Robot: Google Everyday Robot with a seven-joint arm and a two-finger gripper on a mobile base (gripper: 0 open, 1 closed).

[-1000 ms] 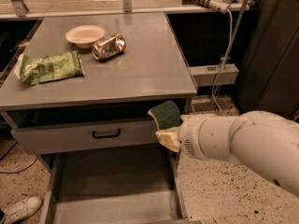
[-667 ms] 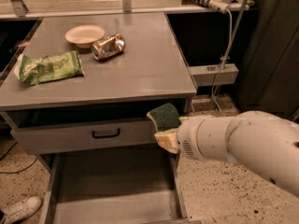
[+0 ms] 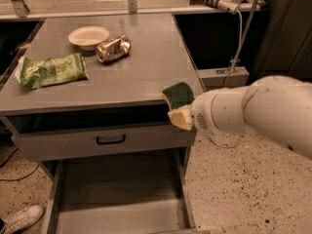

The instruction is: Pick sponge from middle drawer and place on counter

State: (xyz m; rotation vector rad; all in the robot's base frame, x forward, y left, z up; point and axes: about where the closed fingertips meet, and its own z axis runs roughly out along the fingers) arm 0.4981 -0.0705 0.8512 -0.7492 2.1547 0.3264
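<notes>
At the counter's front right corner: the gripper (image 3: 185, 113), on the tip of the white arm (image 3: 253, 111) reaching in from the right of the frame, is clamping the sponge (image 3: 178, 93). I am judging that grip from the sponge hanging clear of any surface.
Sponge pose: it is tilting, green face up and yellow layer below, and straddling the front edge of the counter (image 3: 146, 67), part over the top and part out in front.
Middle drawer (image 3: 117, 213): it is standing pulled open at lower centre, floor bare, below and left of the sponge.
Early release: the sponge is overlapping only the lip, so letting go now is risking a tumble into the drawer or onto the speckled floor (image 3: 234, 179).
Edge snag: the yellow layer is sitting only just above the counter's level, so pushing straight inward is risking a catch on the edge and a twist out of the grip.
Clutter: the can (image 3: 113, 48), the bowl (image 3: 88, 36) and the snack bag (image 3: 53, 70) are lying well apart at upper left, so only a long sweep is endangering them.
</notes>
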